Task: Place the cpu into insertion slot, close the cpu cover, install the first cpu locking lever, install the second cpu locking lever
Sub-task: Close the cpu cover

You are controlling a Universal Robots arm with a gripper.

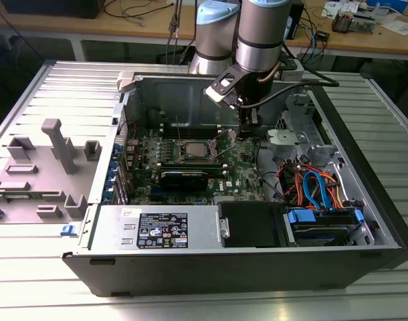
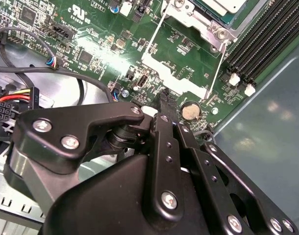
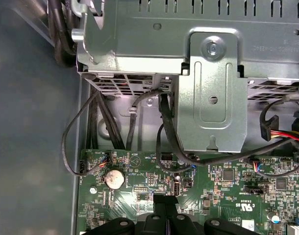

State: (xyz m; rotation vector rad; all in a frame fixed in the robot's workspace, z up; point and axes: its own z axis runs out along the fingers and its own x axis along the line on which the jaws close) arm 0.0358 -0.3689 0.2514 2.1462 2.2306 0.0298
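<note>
The cpu (image 1: 194,150) lies flat in the insertion slot (image 1: 180,153) in the middle of the green motherboard, its silver top facing up. In the second wrist view the cpu (image 2: 229,4) sits at the picture's edge, and the silver cpu cover (image 2: 191,14) lies around it. Two thin wire levers (image 2: 221,58) stick out from the socket toward me. My gripper (image 1: 247,134) hangs over the board on the exterior view's right of the socket. Its black fingers are shut with nothing between them in both wrist views (image 2: 163,95) (image 3: 161,198).
A coin battery (image 3: 114,179) lies on the board close to my fingertips. Black memory slots (image 2: 267,39) run beside the socket. A grey metal drive cage (image 3: 213,88) with black cables stands past the board's edge. Coloured cables (image 1: 311,184) and a power supply (image 1: 160,227) fill the case's near side.
</note>
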